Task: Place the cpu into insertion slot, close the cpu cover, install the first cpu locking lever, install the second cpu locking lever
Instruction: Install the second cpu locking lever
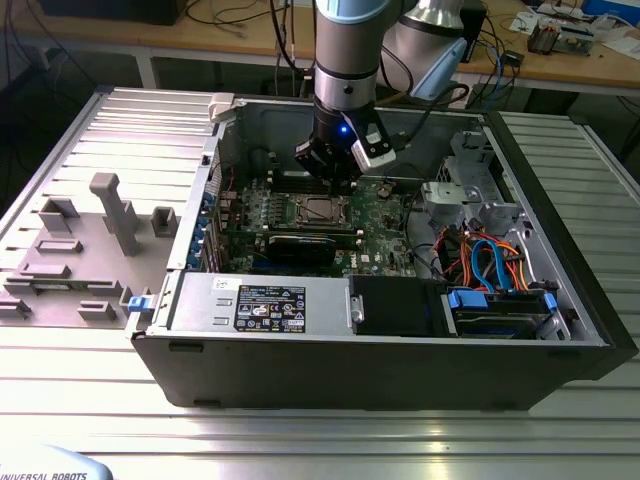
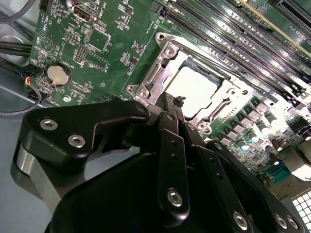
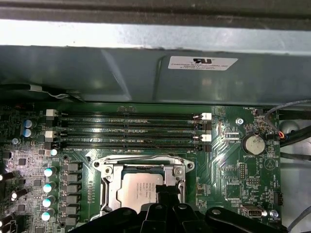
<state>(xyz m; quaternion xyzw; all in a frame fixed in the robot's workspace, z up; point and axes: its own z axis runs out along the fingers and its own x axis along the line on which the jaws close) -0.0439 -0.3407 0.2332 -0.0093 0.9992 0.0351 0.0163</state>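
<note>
1. Pincer (image 2: 179, 104): in both wrist views you see its black fingers drawn together to a closed tip with nothing between them, right at the edge of the socket. In the exterior view you find the pincer (image 1: 335, 180) hanging just above the motherboard, inside the open computer case (image 1: 560, 330).
2. The cpu (image 2: 197, 90): your silvery square chip lies flat in the insertion slot (image 2: 155, 80); in the first wrist view the cpu (image 3: 138, 189) sits centred in the insertion slot (image 3: 104, 191), partly hidden by the pincer's tip.
3. The cpu cover (image 3: 141, 167): you see a silver metal frame around the chip, its window showing the chip's top. You cannot tell from these views whether the levers are latched.
4. Motherboard (image 3: 233, 170): green board around the socket, carrying a round coin battery (image 3: 252, 143).
5. Memory slots (image 3: 131, 128): long dark rows just beyond the socket, running beside the grey case wall.
6. Drive bay (image 1: 500, 300): at the exterior view's right, with blue and orange cables.
7. Table (image 1: 300, 440): the ribbed metal surface carries your case; a grey parts tray with raised holders lies at the exterior view's left.
</note>
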